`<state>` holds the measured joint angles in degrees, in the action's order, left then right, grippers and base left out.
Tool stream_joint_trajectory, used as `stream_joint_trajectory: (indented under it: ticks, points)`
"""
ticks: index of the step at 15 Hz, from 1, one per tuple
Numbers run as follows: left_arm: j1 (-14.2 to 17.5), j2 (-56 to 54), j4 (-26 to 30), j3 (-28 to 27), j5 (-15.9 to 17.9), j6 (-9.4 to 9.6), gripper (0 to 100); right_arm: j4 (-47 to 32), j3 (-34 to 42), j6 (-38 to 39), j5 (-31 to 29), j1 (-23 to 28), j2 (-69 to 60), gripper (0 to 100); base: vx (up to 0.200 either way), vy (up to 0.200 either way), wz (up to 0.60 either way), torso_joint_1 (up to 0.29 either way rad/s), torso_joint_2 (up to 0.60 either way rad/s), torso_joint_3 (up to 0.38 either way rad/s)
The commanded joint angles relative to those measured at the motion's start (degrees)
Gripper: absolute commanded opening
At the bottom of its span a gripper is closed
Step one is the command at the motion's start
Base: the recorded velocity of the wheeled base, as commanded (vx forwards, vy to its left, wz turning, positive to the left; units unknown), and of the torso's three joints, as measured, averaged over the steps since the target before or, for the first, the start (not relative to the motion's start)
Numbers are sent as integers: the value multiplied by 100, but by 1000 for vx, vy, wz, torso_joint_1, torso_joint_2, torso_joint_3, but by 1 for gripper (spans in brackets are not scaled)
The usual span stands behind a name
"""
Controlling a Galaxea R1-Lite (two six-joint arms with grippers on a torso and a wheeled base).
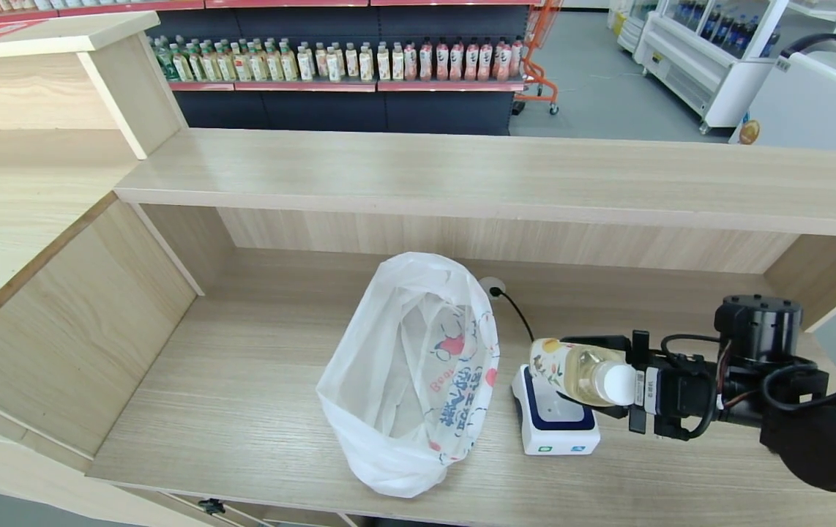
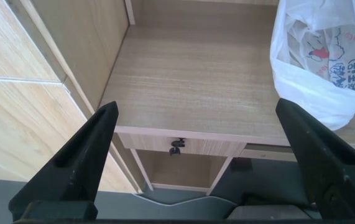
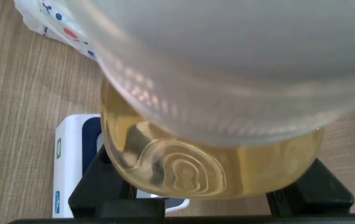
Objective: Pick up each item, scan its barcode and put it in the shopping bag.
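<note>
Scanning step right now: my right pincer (image 1: 597, 377) is clamped on the drink bottle (image 1: 572, 366), held sideways over the scanner (image 1: 557, 432). Next I'd carry it to 9 o'clock, into the shopping bag (image 1: 411, 380).

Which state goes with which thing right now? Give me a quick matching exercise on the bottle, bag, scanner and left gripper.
Things:
1 bottle
2 bag
3 scanner
4 left gripper

States:
A jaws apart, holding nothing
B standing open on the counter
C held sideways in the right gripper
D sitting on the counter under the bottle

Pairs: 1-C, 2-B, 3-D, 4-A
</note>
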<state>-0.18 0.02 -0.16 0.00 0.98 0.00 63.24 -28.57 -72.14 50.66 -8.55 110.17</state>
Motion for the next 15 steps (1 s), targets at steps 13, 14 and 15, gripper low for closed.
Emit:
stream_joint_trajectory:
  ticks: [13,14,15]
  points:
    - [1,6,-2,0,-1,0,100,-585,-307,1352,-338,-244,-1059,0,0,0,0,0,0,0]
    - [1,6,-2,0,-1,0,100,-647,-553,2310,-602,-376,-1305,0,0,0,0,0,0,0]
    - [1,6,-2,0,-1,0,100,-629,-825,3259,-1059,-552,-1445,0,0,0,0,0,0,0]
